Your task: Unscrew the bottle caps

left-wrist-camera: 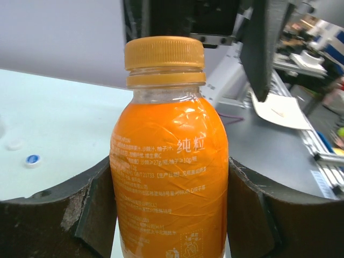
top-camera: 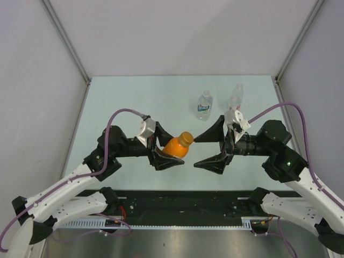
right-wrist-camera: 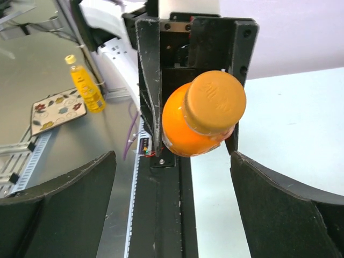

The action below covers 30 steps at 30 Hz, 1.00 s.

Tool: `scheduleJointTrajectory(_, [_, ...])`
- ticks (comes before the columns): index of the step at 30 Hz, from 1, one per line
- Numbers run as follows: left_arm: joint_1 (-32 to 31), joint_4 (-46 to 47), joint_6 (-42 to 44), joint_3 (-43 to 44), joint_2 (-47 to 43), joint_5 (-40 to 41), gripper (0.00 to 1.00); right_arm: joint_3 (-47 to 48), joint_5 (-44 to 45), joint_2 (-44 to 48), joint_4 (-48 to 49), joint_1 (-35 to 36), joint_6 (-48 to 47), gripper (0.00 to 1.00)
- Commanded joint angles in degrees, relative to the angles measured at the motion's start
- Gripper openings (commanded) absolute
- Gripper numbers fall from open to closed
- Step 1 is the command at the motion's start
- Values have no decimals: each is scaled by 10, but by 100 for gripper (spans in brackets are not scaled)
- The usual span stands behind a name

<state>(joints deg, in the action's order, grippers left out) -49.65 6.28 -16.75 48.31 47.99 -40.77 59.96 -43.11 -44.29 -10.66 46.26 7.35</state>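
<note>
My left gripper [top-camera: 171, 150] is shut on the squat orange bottle [top-camera: 174, 146], its two fingers [left-wrist-camera: 70, 215] pressing the bottle's [left-wrist-camera: 169, 177] sides. The bottle is held off the table with its orange cap [left-wrist-camera: 164, 52] pointing toward the right arm. My right gripper [top-camera: 195, 153] stands open just right of the cap [top-camera: 186, 138], with nothing between its fingers [right-wrist-camera: 59, 209]. In the right wrist view the cap [right-wrist-camera: 215, 102] sits beyond the fingertips, apart from both. A white cap with a blue mark [left-wrist-camera: 33, 159] and a plain whitish cap [left-wrist-camera: 14, 144] lie on the table.
A clear bottle with a blue label [top-camera: 205, 105] and a slim clear bottle [top-camera: 236, 97] stand upright at the back of the table, behind the right gripper. White walls enclose the table [top-camera: 134, 97] on three sides. A black rail [top-camera: 183, 201] runs along the near edge.
</note>
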Motion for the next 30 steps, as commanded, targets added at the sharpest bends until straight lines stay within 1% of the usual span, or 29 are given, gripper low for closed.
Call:
scheduleJointTrajectory(1, [-3, 43, 30, -27, -34, 118, 0, 24, 80, 9, 3, -3, 31, 90])
scheduleJointTrajectory(2, [-4, 48, 33, -40, -39, 148, 0, 24, 93, 9, 7, -2, 39, 91])
scheduleJointTrajectory(6, [-7, 78, 44, -67, -68, 187, 0, 25, 152, 3, 44, -3, 93, 91])
scheduleJointTrajectory(7, [-8, 80, 52, -70, -74, 196, 0, 24, 180, 0, 50, -2, 106, 91])
scheduleJointTrajectory(9, [-15, 75, 62, -72, -76, 215, 0, 24, 229, -10, 66, -3, 153, 90])
scheduleJointTrajectory(10, [-19, 68, 75, -72, -76, 223, 0, 24, 240, -15, 71, -3, 166, 90])
scheduleJointTrajectory(11, [-29, 66, 82, -72, -77, 233, 0, 24, 253, -19, 77, -3, 203, 90])
scheduleJointTrajectory(12, [-36, 63, 101, -72, -77, 258, 0, 25, 275, -24, 85, -2, 217, 90])
scheduleJointTrajectory(14, [-57, 43, 123, -67, -72, 292, 0, 29, 285, -39, 98, -1, 254, 90])
scheduleJointTrajectory(15, [-63, 25, 145, -65, -69, 327, 0, 33, 297, -47, 97, 0, 264, 90])
scheduleJointTrajectory(18, [-85, 5, 166, -60, -58, 393, 0, 54, 327, -76, 83, 13, 274, 89])
scheduleJointTrajectory(20, [-89, 5, 166, -66, -58, 407, 0, 63, 345, -83, 79, 22, 275, 89])
scheduleJointTrajectory(21, [-91, 7, 166, -67, -60, 445, 0, 64, 348, -84, 80, 23, 275, 89])
scheduleJointTrajectory(24, [-92, 11, 182, -72, -61, 465, 0, 69, 354, -95, 81, 29, 277, 89])
scheduleJointTrajectory(30, [-97, 6, 186, -69, -50, 473, 0, 81, 356, -119, 66, 39, 268, 89])
